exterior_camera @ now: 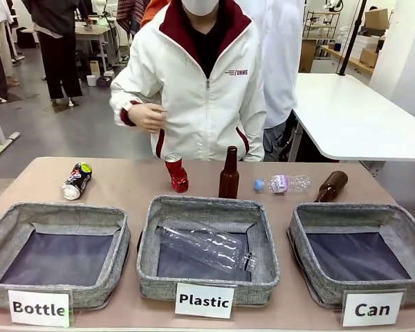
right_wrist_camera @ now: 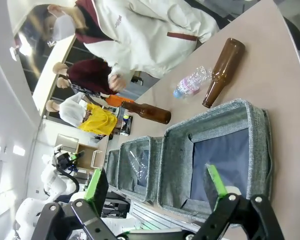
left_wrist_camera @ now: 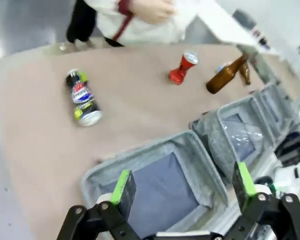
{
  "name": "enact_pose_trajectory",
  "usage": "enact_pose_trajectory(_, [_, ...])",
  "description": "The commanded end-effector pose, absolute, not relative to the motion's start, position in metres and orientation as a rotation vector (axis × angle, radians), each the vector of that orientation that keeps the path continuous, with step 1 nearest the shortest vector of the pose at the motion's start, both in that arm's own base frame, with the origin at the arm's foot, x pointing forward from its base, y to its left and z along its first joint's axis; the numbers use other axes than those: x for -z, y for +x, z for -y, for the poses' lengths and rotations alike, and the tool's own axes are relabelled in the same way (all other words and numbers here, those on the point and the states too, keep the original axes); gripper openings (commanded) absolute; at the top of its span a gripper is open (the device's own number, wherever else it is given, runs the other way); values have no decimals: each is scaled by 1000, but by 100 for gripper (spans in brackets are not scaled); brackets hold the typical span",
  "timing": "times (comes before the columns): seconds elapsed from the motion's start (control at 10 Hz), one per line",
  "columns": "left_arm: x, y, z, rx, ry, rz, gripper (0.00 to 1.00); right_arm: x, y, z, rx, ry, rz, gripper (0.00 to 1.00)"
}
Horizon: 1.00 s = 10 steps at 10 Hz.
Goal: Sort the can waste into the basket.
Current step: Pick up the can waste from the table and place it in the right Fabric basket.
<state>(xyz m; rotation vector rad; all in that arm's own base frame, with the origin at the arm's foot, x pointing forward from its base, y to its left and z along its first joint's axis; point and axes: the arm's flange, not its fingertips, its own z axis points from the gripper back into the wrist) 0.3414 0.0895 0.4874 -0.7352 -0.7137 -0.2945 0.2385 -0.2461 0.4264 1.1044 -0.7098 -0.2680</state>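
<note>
Label cards (exterior_camera: 205,300) reading "Bottle", "Plastic" and "Can" stand along the near edge of the tabletop (exterior_camera: 124,181), one before each of three grey fabric baskets.

Can basket (exterior_camera: 353,209): at 4 o'clock on the tabletop, its dark bottom in full view.
Plastic basket (exterior_camera: 207,206): at 6 o'clock, with a clear bottle (exterior_camera: 204,247) lying inside.
Bottle basket (exterior_camera: 55,211): at 8 o'clock.

Red can (exterior_camera: 176,172): crushed, standing upright near 12 o'clock behind the Plastic basket, just left of an upright brown bottle (exterior_camera: 229,173).
Dark printed can (exterior_camera: 77,180): lying on its side at 10 o'clock behind the Bottle basket, well apart from the Can basket.

Behind the Can basket, at about 2 o'clock, lie a small plastic bottle (exterior_camera: 282,184) and a second brown bottle (exterior_camera: 331,186).

Left hand (left_wrist_camera: 183,185): fingers spread wide, gripping nothing, above the Bottle basket.
Right hand (right_wrist_camera: 156,185): fingers spread wide, gripping nothing, above the Can basket.

Beyond the far edge, at 12 o'clock, stands a person (exterior_camera: 207,90) in a white jacket.
</note>
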Motion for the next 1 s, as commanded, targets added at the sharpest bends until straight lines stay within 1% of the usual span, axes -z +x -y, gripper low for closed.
enact_pose_trajectory(0.0, [-483, 384, -5, 431, -628, 625, 100, -427, 240, 248, 249, 1109, 742, 100])
enact_pose_trajectory(0.2, [-471, 406, 64, 537, -503, 592, 100, -427, 240, 248, 249, 1109, 742, 100])
enact_pose_trajectory(0.3, [-471, 410, 71, 521, -514, 602, 100, -427, 240, 248, 249, 1109, 742, 100])
enact_pose_trajectory(0.4, [-479, 409, 51, 418, -456, 603, 100, -427, 240, 248, 249, 1109, 742, 100])
enact_pose_trajectory(0.5, [-472, 394, 90, 555, -533, 601, 100, -427, 240, 248, 249, 1109, 742, 100])
enact_pose_trajectory(0.8, [-472, 394, 90, 555, -533, 601, 100, -427, 240, 248, 249, 1109, 742, 100])
enact_pose_trajectory(0.9, [-471, 401, 91, 548, -522, 604, 100, -427, 240, 248, 249, 1109, 742, 100])
